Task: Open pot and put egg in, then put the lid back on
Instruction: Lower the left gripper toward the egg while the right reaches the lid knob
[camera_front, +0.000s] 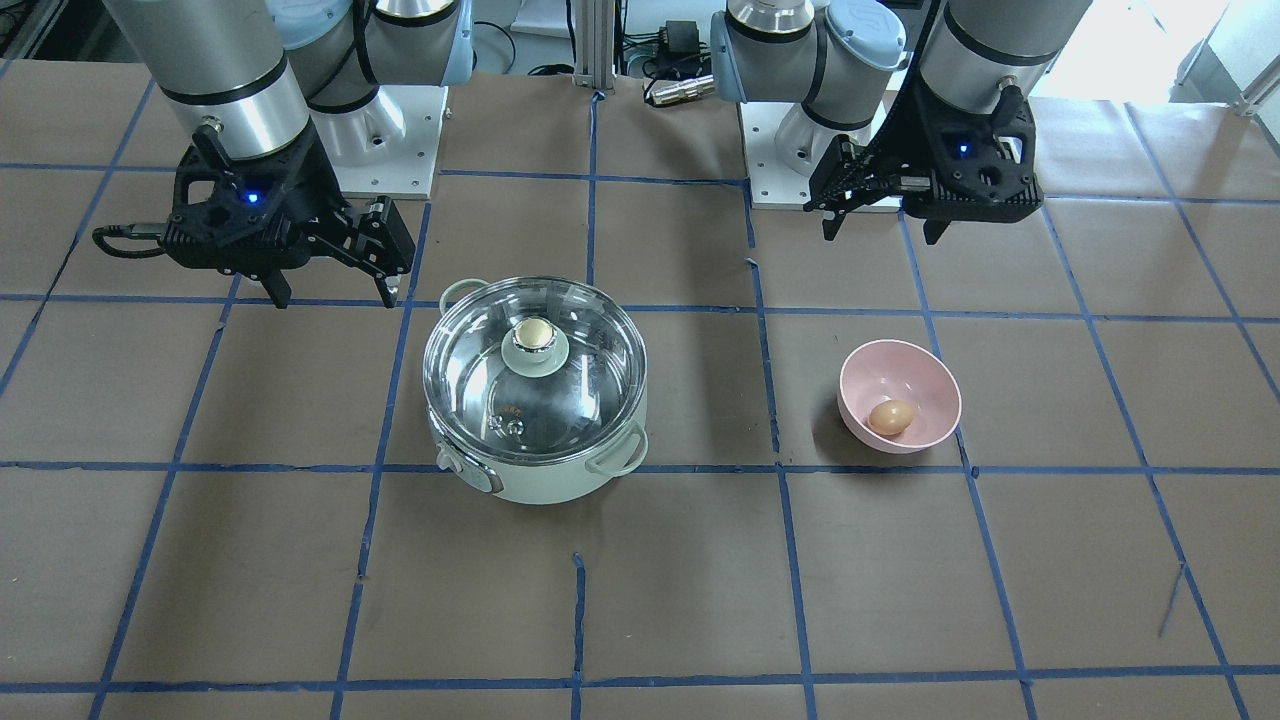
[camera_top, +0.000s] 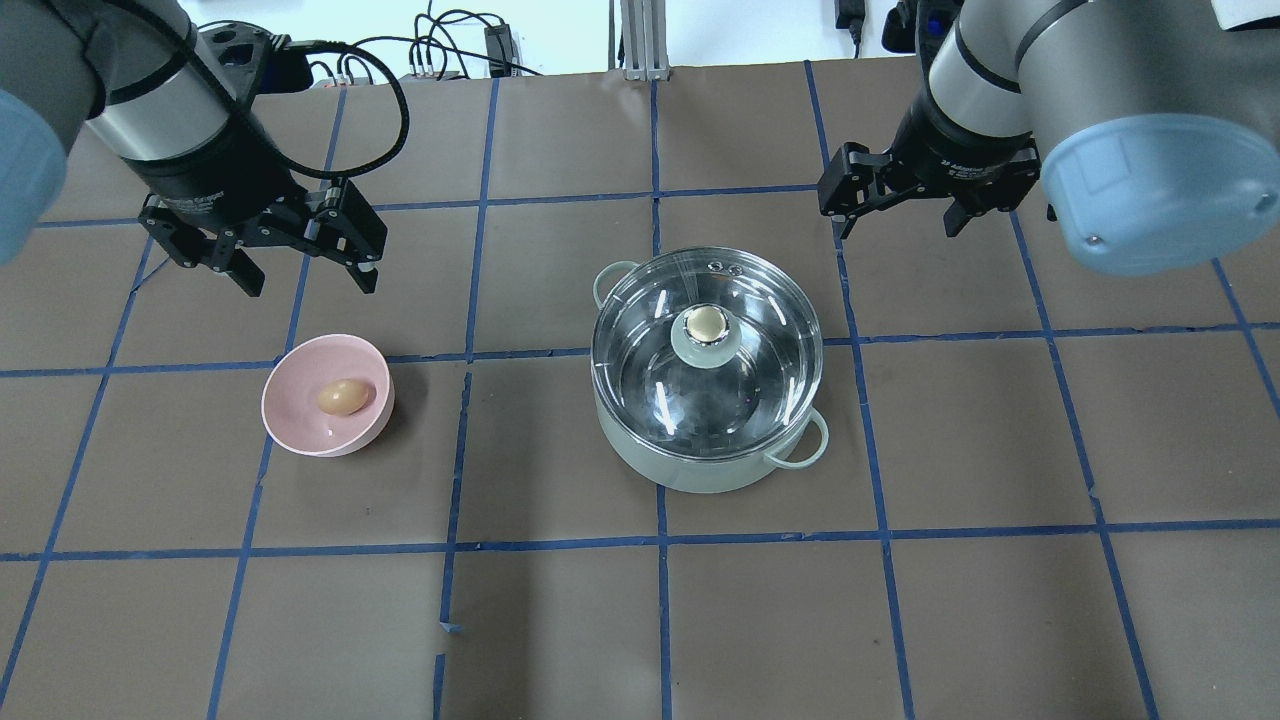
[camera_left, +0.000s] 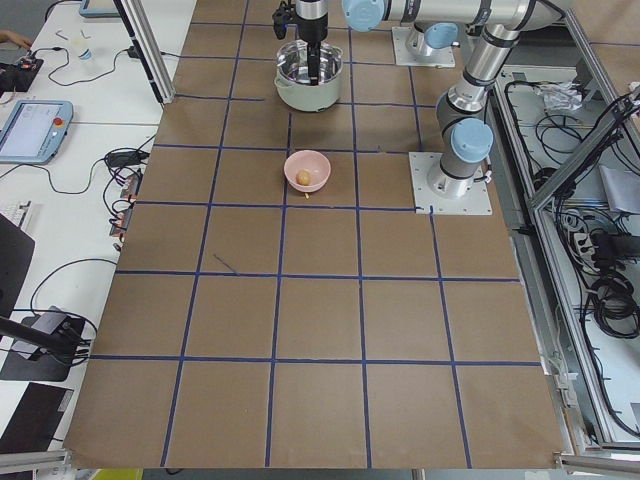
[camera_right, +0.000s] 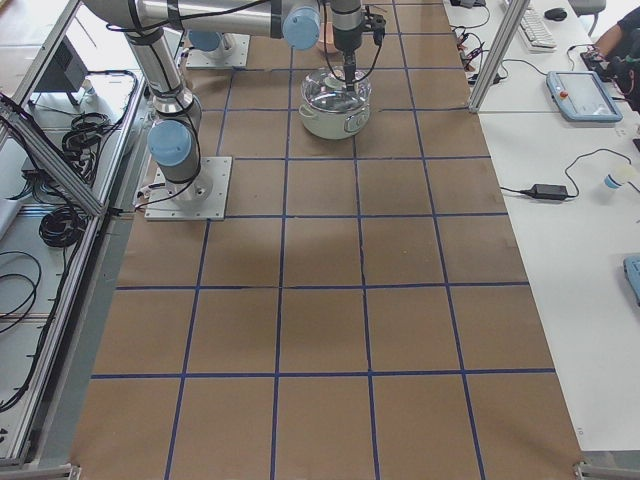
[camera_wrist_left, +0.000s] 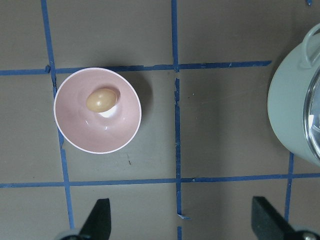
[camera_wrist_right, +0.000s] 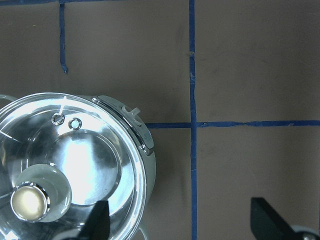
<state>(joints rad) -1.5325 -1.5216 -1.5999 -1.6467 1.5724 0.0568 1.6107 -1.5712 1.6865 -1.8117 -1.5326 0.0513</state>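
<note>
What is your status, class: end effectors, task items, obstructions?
Left end effector, right end effector open, empty. Lid on pot; egg in pink bowl. No obstruction seen.

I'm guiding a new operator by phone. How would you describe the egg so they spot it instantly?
On the brown, blue-taped table, look from the mint-green pot toward the robot's left to the small pink bowl. The egg lies inside it: a small light-brown oval, unlike the shiny golden knob on the pot's glass lid.
</note>
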